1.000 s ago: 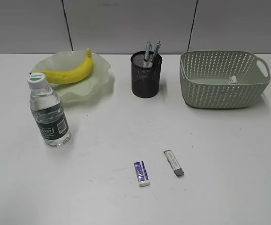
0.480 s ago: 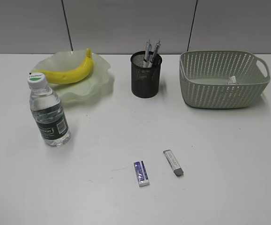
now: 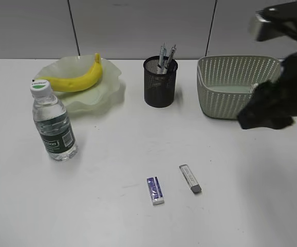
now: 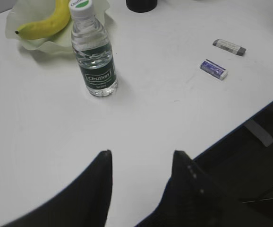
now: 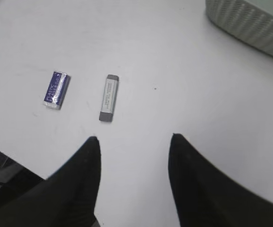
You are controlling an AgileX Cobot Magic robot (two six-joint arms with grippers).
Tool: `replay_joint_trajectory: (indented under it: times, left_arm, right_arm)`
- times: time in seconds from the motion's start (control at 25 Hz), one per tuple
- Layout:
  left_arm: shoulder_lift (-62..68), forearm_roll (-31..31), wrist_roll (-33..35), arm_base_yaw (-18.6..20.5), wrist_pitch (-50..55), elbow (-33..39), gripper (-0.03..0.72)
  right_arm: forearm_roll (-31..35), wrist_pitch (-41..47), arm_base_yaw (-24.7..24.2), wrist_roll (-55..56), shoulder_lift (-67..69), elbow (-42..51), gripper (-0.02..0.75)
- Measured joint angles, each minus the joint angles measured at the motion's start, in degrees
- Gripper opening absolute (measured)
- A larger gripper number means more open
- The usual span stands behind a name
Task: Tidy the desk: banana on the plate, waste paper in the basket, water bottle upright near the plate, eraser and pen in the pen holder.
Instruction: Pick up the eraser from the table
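Erasers are what remains, judging by the desk (image 3: 112, 154): taking the pen holder (image 3: 160, 82) as landmark, the water bottle (image 3: 53, 122) stands upright to its left and nearer the camera, just in front of the plate (image 3: 110, 90) that carries the banana (image 3: 76, 80); pens already stand in the holder. Well in front of it lie a white eraser with a blue sleeve (image 3: 155, 190) and, just to that one's right, a grey-tipped eraser (image 3: 190, 178), apart. Right of the holder sits the basket (image 3: 225, 98), where the paper wad cannot be made out. The left gripper (image 4: 141, 158) hangs half open, empty, by the desk edge. The right gripper (image 5: 132, 142), jaws parted and empty, is moving high by the front of the basket; next it likely must descend astride the grey-tipped eraser. Nothing blocks the way.
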Motion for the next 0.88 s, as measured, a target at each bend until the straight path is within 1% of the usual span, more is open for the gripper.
replay_joint_trajectory:
  times: [0.08, 0.24, 0.32, 0.44, 0.56, 0.68, 0.88]
  left_arm:
    - [0.0, 0.0, 0.0, 0.0, 0.0, 0.0, 0.31]
    - [-2.0, 0.0, 0.0, 0.0, 0.0, 0.0, 0.31]
    - [-3.5, 0.0, 0.0, 0.0, 0.0, 0.0, 0.31]
    - [-5.2, 0.0, 0.0, 0.0, 0.0, 0.0, 0.31]
    - [-7.0, 0.0, 0.0, 0.0, 0.0, 0.0, 0.31]
    - [-9.5, 0.1, -0.3, 0.0, 0.1, 0.0, 0.309]
    - [-9.8, 0.4, -0.5, 0.0, 0.0, 0.1, 0.309]
  right_arm:
    - [0.4, 0.9, 1.0, 0.0, 9.0, -4.8, 0.378]
    - [0.7, 1.5, 5.0, 1.4, 22.8, -12.3, 0.379]
    - [0.7, 3.0, 7.1, 4.5, 29.0, -15.5, 0.379]
    - [-0.7, 4.6, 8.9, 10.5, 35.9, -18.0, 0.379]
    - [-0.9, 5.1, 9.3, 13.8, 40.2, -18.4, 0.379]
    - [-1.3, 5.4, 9.3, 14.9, 42.6, -18.4, 0.379]
    - [-1.3, 5.0, 9.4, 15.4, 44.2, -18.7, 0.379]
